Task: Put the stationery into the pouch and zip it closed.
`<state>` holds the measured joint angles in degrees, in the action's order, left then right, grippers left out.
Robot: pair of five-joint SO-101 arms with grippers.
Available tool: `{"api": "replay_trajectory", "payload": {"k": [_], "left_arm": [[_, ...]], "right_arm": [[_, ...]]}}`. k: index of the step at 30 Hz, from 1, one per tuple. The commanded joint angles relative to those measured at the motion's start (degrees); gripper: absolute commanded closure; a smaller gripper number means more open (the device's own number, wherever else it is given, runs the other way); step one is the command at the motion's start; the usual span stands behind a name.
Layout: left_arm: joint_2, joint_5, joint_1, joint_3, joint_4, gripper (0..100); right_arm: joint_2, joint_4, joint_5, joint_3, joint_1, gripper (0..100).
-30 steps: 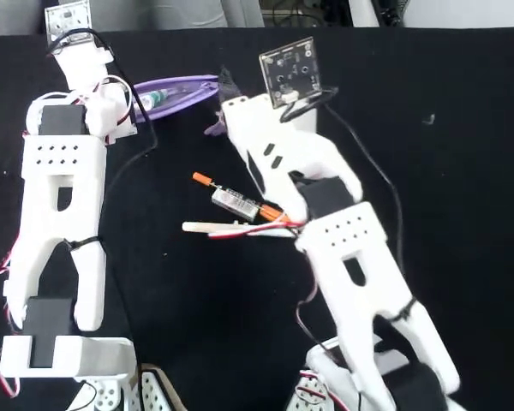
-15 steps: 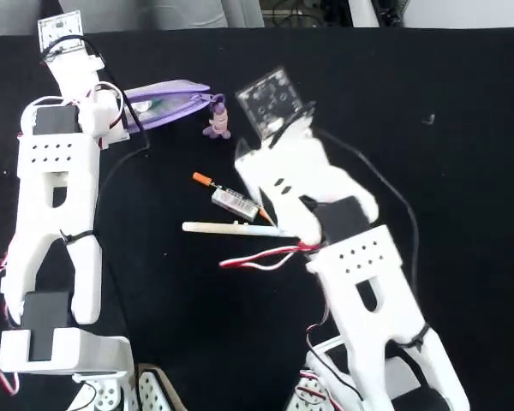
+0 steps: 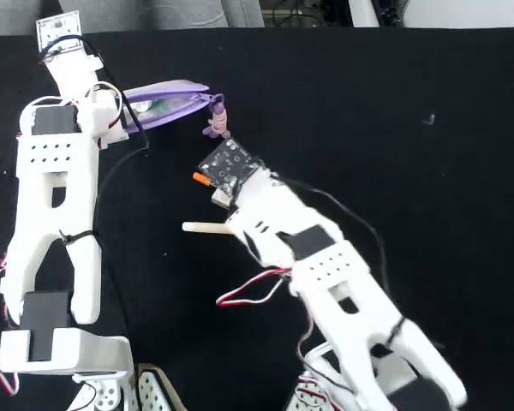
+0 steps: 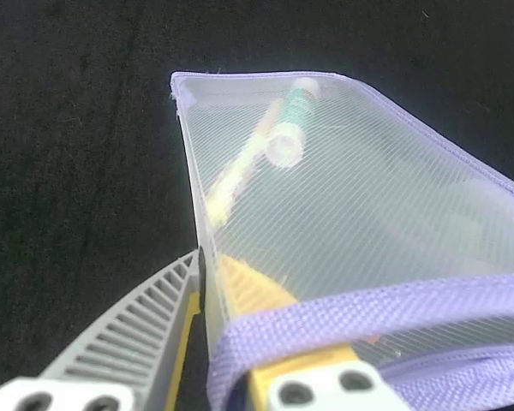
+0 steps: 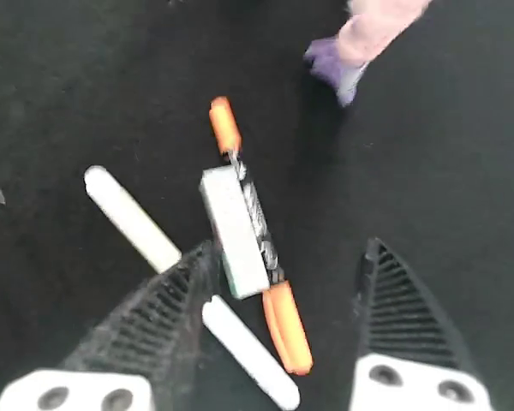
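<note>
While the left gripper (image 4: 209,276) pinches the pouch (image 4: 368,197), the right gripper (image 5: 291,250) hovers spread over the orange pen (image 5: 287,330) nearby. Likely next: descend, grasp.

The black counter (image 3: 428,171) carries a small cluster left of centre: an orange pen (image 5: 283,330) with a white block (image 5: 234,231) lying along it, and a white stick (image 3: 204,227) on the near side of them. Farther back, a pink and purple charm (image 3: 216,122) lies just beside the right end of the purple pouch (image 3: 167,96).
</note>
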<state>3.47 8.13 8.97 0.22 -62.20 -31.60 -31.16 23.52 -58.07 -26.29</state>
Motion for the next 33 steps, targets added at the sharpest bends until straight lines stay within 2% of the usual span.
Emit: {"api": "replay_trajectory", "payload": {"k": [1, 6, 10, 15, 26, 30, 33], "left_arm": [[0.3, 0.4, 1.7, -0.7, 2.8, 97], [0.2, 0.5, 4.4, -0.6, 4.6, 97], [0.2, 3.3, 6.1, -0.9, 4.6, 97], [0.2, 6.1, 8.1, -1.1, 4.7, 97], [0.2, 6.1, 8.4, -1.1, 4.7, 97], [0.2, 6.1, 8.4, -1.1, 4.7, 97], [0.2, 6.1, 8.4, -0.7, 5.9, 97]], "right_arm": [[7.3, 2.3, 0.6, 5.8, 0.1, 74.1], [22.6, 1.3, 0.6, 17.0, 4.1, 74.1], [30.5, -5.3, 1.2, 25.0, 4.5, 74.1], [32.0, -8.2, 7.2, 27.0, 1.7, 74.1], [38.3, -3.6, 8.5, 29.6, 2.7, 74.1], [43.2, -7.6, 12.0, 33.9, 2.7, 74.1], [45.1, -11.0, 10.9, 37.6, 3.3, 74.1]]}}
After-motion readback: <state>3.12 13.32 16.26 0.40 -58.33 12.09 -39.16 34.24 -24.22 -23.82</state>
